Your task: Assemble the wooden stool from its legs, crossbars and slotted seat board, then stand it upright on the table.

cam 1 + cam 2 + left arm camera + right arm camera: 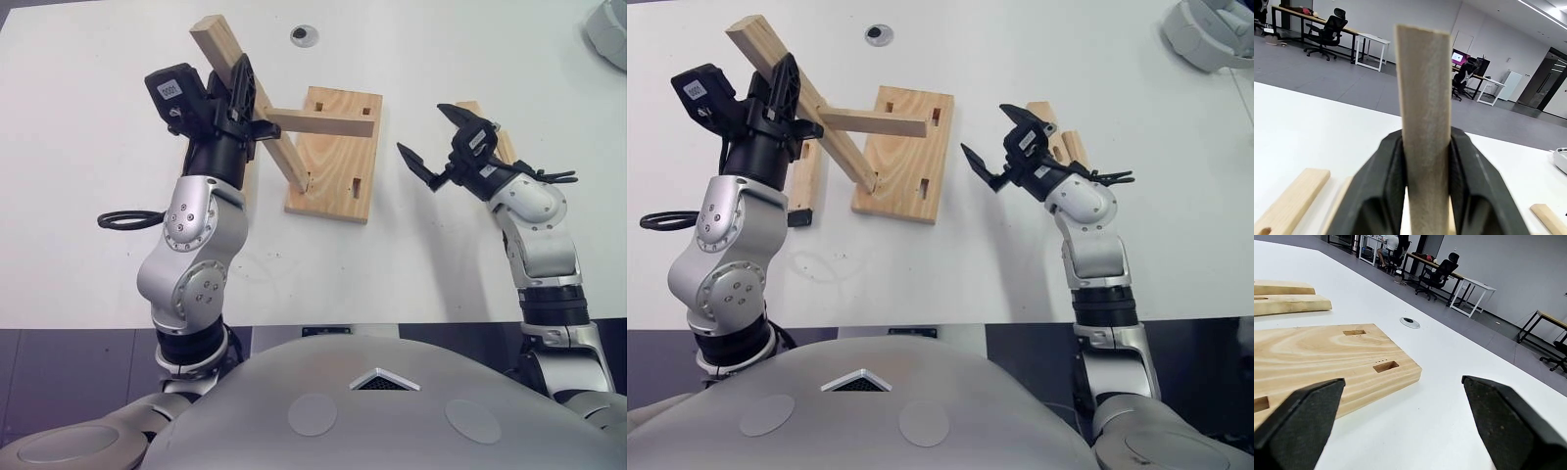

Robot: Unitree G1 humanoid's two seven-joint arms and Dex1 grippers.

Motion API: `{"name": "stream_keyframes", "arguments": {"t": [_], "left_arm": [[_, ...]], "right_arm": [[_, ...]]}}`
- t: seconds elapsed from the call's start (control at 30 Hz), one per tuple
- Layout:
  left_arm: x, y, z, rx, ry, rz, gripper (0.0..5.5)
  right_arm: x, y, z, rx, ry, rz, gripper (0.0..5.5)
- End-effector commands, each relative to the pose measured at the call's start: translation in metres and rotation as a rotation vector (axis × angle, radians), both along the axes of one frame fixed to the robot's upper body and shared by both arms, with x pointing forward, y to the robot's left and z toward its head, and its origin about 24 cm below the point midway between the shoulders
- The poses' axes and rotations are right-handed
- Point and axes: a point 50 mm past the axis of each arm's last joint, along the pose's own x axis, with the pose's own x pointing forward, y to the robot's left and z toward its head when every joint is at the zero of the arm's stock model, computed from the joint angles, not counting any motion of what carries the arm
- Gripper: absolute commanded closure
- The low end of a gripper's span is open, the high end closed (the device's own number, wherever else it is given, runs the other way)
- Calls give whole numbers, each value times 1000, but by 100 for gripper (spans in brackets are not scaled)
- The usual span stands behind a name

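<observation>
Tilt is the risk: the left hand (240,93) clamps a leg (286,159), crossbar (318,122) attached, its end at the seat board (338,191) lying on the desk (88,88). Pressed askew, it could jam or slide the board, while the right hand (423,127) hovers wide open, empty.

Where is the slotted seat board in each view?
Left eye view: slotted seat board, centre, lying flat.
Right eye view: board left of centre.
Left wrist view: cannot tell behind the held leg.
Right wrist view: board, left half.
Shared landmark: round cable port beyond the board.
</observation>
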Motion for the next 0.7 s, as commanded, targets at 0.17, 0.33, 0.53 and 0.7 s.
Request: {"name": "stream_keyframes", "arguments": {"t": [0.17,0.33,0.53,0.7], "left_arm": [[0,-4,-4,-2,-15,9,448],[0,-5,1,-15,-43,26,448],[0,-4,6,-17,-68,56,448],[-3,-1,8,-19,-73,75,448]], "right_arm": [[-2,2,-1,-1,10,-3,103],[-1,2,-2,0,14,-2,103],[-1,2,-3,0,18,0,103],[-3,2,-4,3,22,-6,103]]}}
